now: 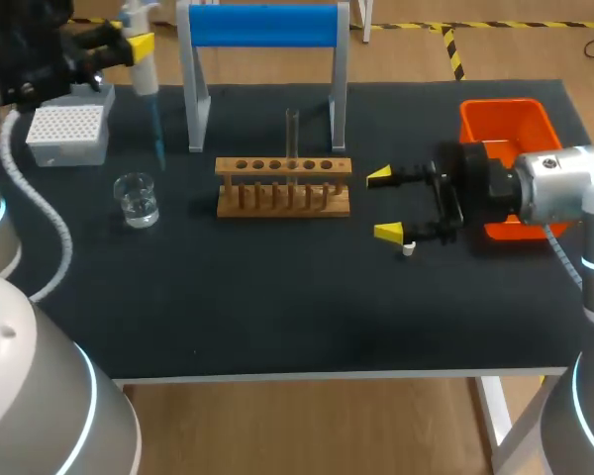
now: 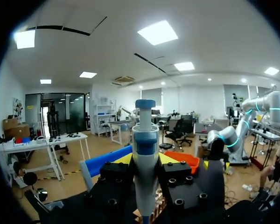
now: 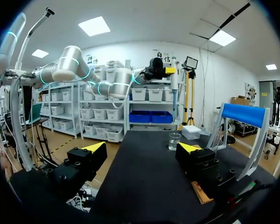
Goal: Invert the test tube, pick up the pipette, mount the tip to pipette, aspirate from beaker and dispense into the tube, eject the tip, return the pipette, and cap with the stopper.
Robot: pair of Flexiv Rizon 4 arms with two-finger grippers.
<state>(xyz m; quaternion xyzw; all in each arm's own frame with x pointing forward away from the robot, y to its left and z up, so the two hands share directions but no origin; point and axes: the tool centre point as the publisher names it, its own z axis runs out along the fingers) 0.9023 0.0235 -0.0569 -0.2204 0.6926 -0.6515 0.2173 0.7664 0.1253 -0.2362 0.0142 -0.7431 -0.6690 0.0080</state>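
Over the black table (image 1: 277, 297), left gripper (image 1: 134, 45) clamps the upright pipette (image 1: 145, 74) near the beaker (image 1: 137, 198). Right gripper (image 1: 386, 205) gapes wide, empty, beside the rack (image 1: 283, 184).

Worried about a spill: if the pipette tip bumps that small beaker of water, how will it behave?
The beaker looks like clear glass, so probably fragile. Squat, with water sitting low, it would likely slide on the table rather than tip, though the water could slosh.
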